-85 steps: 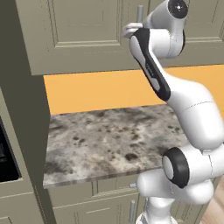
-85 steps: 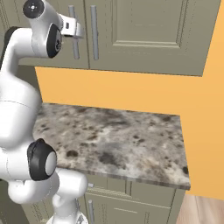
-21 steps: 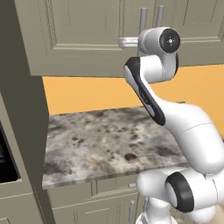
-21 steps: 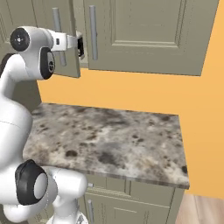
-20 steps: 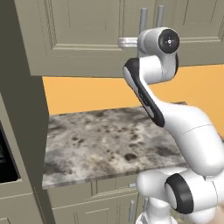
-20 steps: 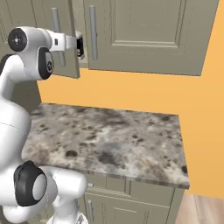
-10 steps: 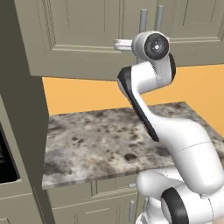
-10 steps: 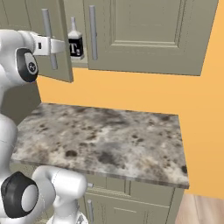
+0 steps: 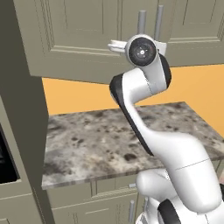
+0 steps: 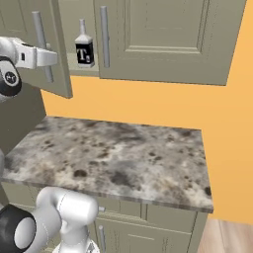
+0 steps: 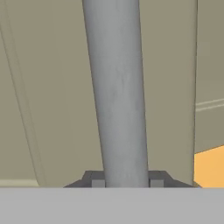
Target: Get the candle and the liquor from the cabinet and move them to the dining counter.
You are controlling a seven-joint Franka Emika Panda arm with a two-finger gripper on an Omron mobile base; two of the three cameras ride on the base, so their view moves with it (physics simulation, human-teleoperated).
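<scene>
My gripper (image 10: 49,58) is shut on the long grey bar handle (image 11: 116,87) of the cabinet's (image 10: 163,39) left door (image 10: 57,74), which stands swung out. Both fingertips (image 11: 97,178) sit either side of the bar in the hand view. In the gap behind the open door stands the liquor (image 10: 84,47), a clear bottle with a narrow neck and a black label with a white "T". From the left base view the hand (image 9: 116,45) is at the cabinet front (image 9: 78,39). The candle is hidden, and the dining counter is out of view.
Below the cabinet lies a small marble worktop (image 10: 113,158) against an orange wall (image 10: 148,106), with lower drawers (image 10: 148,217) under it. A tall grey panel (image 9: 22,109) stands at the worktop's left end. The cabinet's right door (image 10: 163,39) is closed.
The left door has swung further out with my gripper on its handle, and the liquor bottle now shows fully in the gap. The hand has moved left and towards the base.
</scene>
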